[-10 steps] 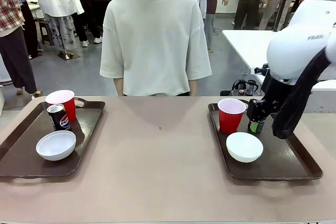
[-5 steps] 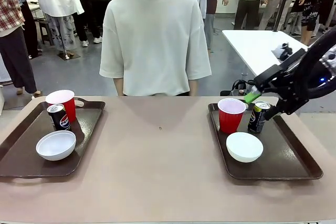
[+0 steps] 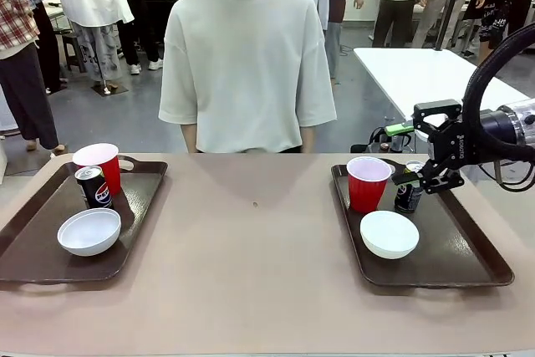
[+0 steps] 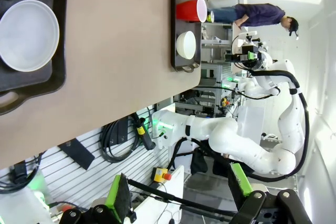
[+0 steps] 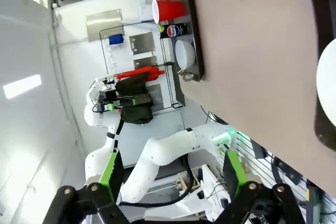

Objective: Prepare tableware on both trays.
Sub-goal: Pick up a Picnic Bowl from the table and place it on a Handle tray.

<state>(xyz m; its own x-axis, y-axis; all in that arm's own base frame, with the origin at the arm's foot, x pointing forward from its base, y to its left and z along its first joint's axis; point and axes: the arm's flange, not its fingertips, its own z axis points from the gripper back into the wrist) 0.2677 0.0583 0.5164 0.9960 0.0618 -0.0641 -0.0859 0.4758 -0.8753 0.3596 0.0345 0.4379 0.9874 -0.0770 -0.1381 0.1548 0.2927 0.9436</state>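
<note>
My right gripper [image 3: 422, 154], jaws wide apart and empty, hangs well above the height of the can [image 3: 408, 193] beside the right tray's [image 3: 468, 267] red cup [image 3: 367, 183]; my left jaws are open too. A careless swing could topple the can.

Front view across table [image 3: 251, 248] toward person; both rolled wrist views sharing trays [image 4: 181, 24].
</note>
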